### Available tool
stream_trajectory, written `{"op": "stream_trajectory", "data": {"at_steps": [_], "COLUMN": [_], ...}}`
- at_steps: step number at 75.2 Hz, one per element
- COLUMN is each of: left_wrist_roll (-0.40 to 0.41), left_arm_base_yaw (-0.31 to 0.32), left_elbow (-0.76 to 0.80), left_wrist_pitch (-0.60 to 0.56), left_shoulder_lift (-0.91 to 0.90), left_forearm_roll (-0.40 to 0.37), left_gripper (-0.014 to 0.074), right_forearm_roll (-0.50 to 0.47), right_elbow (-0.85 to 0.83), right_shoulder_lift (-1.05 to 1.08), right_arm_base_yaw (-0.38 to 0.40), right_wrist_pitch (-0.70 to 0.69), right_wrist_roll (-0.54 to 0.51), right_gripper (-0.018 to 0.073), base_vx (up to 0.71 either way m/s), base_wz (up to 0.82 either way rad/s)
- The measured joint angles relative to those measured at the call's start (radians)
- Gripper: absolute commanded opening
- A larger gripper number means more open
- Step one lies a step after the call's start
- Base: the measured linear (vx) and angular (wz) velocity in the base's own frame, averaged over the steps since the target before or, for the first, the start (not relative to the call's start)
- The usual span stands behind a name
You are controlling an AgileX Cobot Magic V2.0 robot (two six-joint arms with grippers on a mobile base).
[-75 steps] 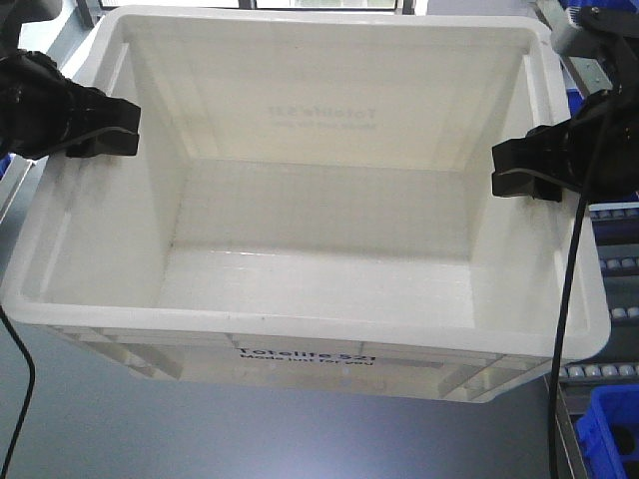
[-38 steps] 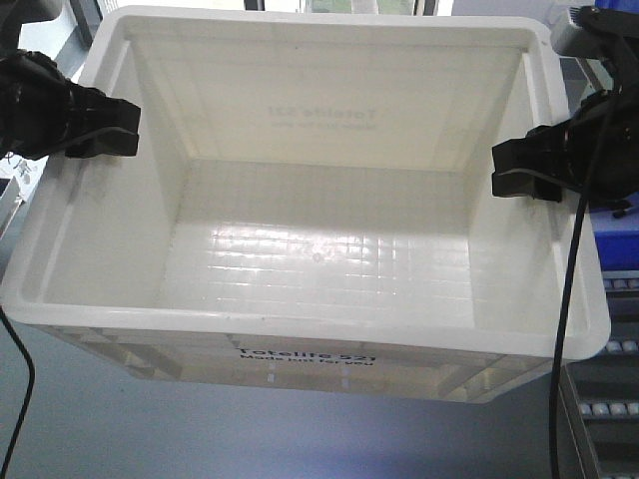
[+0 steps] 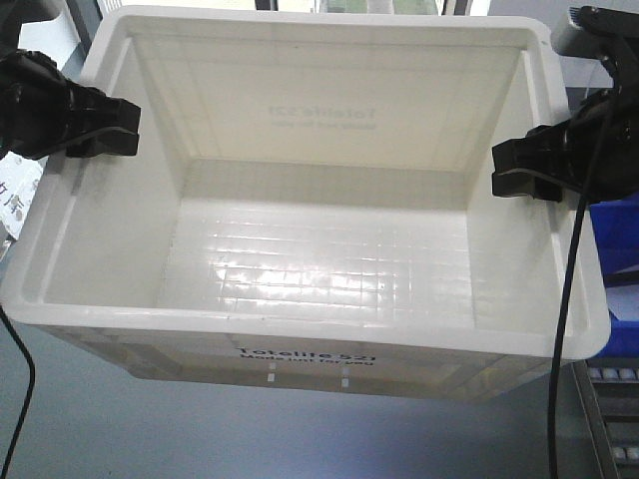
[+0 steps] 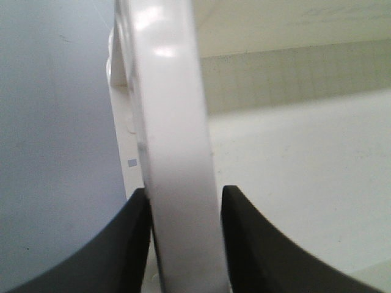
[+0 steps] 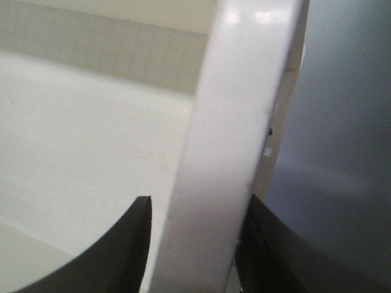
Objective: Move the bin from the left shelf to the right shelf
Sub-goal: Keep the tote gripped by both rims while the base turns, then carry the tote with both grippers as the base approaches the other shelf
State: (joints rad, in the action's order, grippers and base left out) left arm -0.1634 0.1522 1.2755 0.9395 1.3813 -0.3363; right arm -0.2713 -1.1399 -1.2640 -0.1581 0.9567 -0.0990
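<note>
The large white bin (image 3: 319,259) with black "Totelife 521" print on its near wall fills the front view, held up off the floor and empty inside. My left gripper (image 3: 100,130) is shut on the bin's left rim (image 4: 177,140); its black fingers (image 4: 122,244) straddle that rim in the left wrist view. My right gripper (image 3: 524,170) is shut on the bin's right rim (image 5: 238,134), with black fingers (image 5: 122,250) either side in the right wrist view.
Grey floor (image 3: 90,419) lies below the bin. Blue bins (image 3: 614,239) and a roller-track shelf (image 3: 614,419) stand at the right edge. Windows show behind the bin's far rim. A black cable (image 3: 564,329) hangs from the right arm.
The bin stays gripped the same way. The background has shifted: the blue bins and roller shelf at right have moved down and the view has swung, so the base is turning with the bin.
</note>
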Motion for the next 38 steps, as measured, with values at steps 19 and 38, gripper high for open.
{"op": "stream_trajectory", "data": {"at_steps": [19, 38], "left_wrist_roll": [0.0, 0.0], "left_arm_base_yaw": [0.0, 0.0], "left_elbow": [0.0, 0.0], "left_wrist_pitch": [0.0, -0.002], "left_shoulder_lift": [0.0, 0.0], "left_forearm_roll": [-0.001, -0.002], "left_gripper": [0.0003, 0.0003], "right_forearm_roll": [0.001, 0.002], "right_elbow": [0.0, 0.0], "right_shoulder_lift": [0.0, 0.0], "right_arm_base_yaw": [0.0, 0.0], "right_wrist_pitch": [0.0, 0.0], "right_wrist_roll": [0.0, 0.0], "right_gripper": [-0.0005, -0.0005], "base_vx": [0.41, 0.38], "base_wz": [0.17, 0.33]}}
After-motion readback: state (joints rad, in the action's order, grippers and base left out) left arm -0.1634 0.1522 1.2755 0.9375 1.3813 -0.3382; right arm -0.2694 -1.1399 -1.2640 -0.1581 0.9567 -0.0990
